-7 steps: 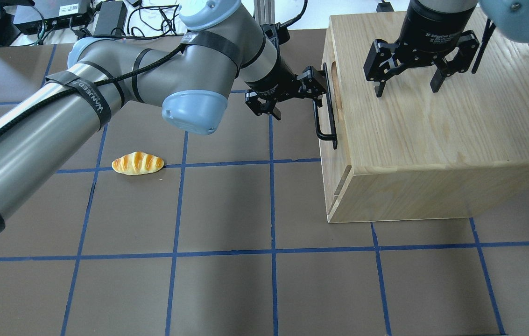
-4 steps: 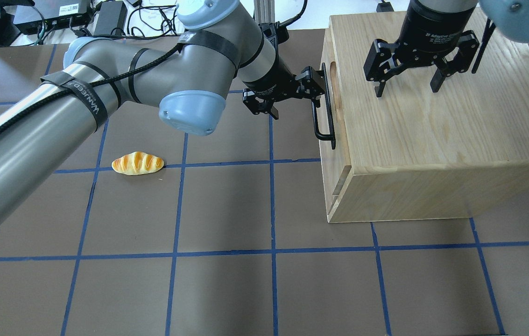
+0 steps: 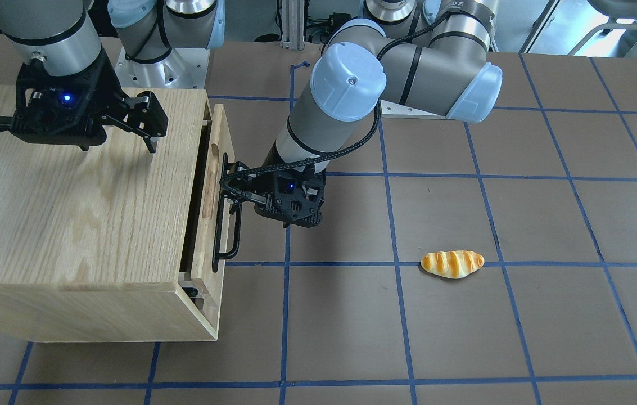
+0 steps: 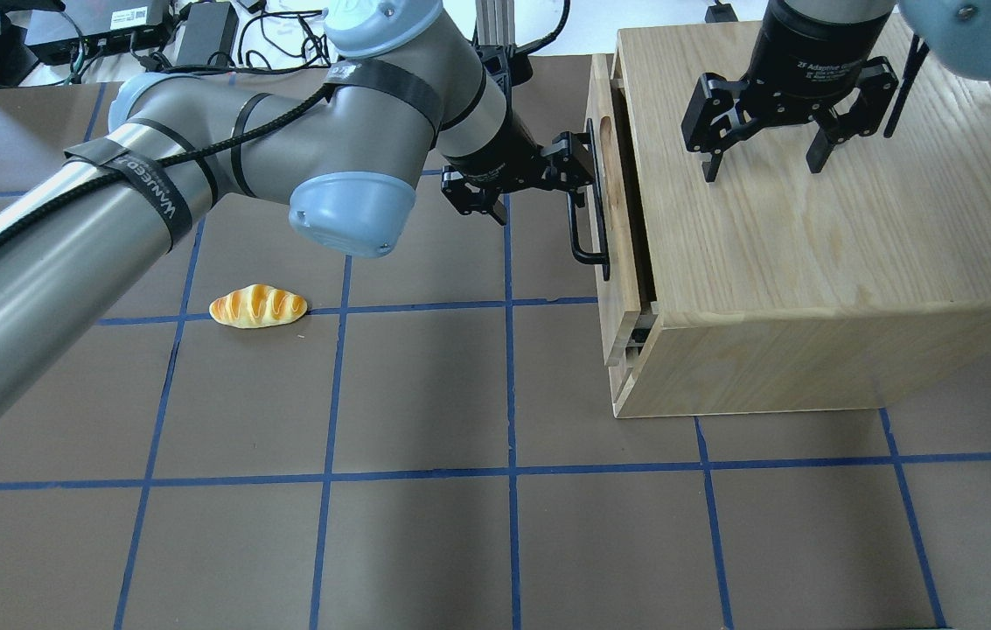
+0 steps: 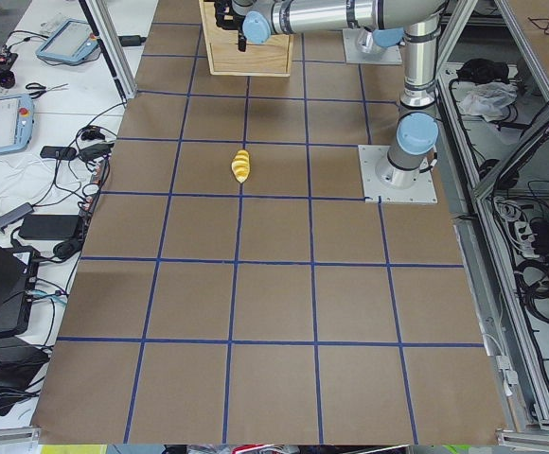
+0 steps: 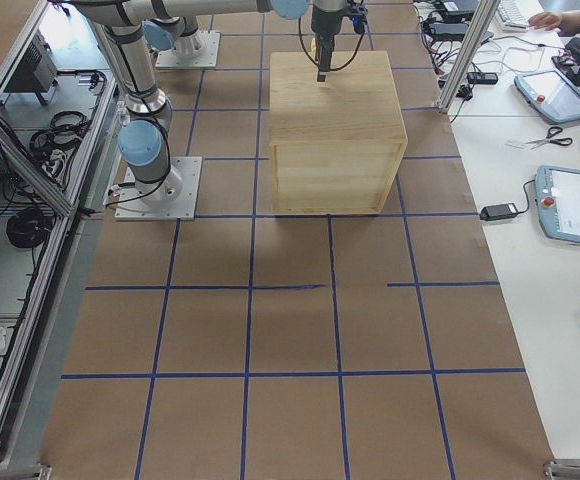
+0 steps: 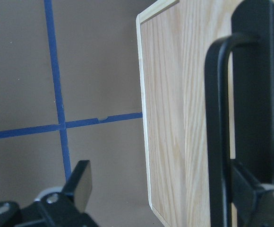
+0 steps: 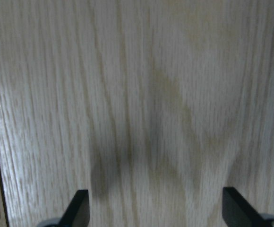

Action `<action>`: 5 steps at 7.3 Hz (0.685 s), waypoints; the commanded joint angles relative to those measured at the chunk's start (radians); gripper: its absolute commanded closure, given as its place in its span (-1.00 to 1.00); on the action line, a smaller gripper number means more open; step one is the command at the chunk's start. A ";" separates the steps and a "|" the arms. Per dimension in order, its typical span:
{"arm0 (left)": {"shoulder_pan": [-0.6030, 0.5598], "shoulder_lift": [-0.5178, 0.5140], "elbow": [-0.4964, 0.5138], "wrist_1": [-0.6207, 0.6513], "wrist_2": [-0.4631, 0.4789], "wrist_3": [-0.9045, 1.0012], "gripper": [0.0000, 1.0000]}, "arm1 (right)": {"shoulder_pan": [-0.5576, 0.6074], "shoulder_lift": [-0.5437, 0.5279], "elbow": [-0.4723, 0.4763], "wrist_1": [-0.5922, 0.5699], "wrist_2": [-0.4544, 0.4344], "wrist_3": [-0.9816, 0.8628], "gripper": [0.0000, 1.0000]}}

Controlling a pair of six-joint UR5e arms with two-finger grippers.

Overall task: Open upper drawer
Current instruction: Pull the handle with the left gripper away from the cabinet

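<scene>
The upper drawer [image 4: 616, 262] of the pale-wood cabinet [image 4: 810, 262] is pulled out a little, with a dark gap behind its front panel [image 3: 206, 242]. Its black bar handle [image 4: 591, 210] shows close up in the left wrist view [image 7: 219, 118]. My left gripper [image 4: 534, 175] is open; one finger is hooked behind the handle, the other stands out away from the drawer front [image 7: 175, 94]. My right gripper [image 4: 762, 166] is open, fingertips down on or just over the cabinet top [image 8: 151, 94].
A toy bread roll [image 4: 258, 306] lies on the brown mat to the left of the cabinet in the top view, to its right in the front view [image 3: 452, 264]. Blue tape lines cross the mat. Cables and boxes lie along the far left edge [image 4: 110, 35].
My left gripper has moved left, away from the cabinet, with its finger behind the handle; the upper drawer has slid out a little. The right gripper has not moved.
</scene>
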State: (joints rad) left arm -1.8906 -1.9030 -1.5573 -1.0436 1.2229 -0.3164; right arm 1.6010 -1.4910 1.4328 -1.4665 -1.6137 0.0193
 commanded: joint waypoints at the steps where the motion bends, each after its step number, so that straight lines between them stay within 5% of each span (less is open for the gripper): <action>1: 0.002 -0.001 -0.016 -0.019 0.029 0.028 -1.00 | 0.000 0.000 0.000 0.000 0.000 0.001 -1.00; 5: 0.059 0.027 -0.009 -0.095 0.052 0.060 -1.00 | 0.000 0.000 0.000 0.000 0.000 0.001 -1.00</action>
State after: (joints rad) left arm -1.8426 -1.8839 -1.5660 -1.1248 1.2744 -0.2634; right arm 1.6014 -1.4910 1.4328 -1.4665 -1.6138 0.0199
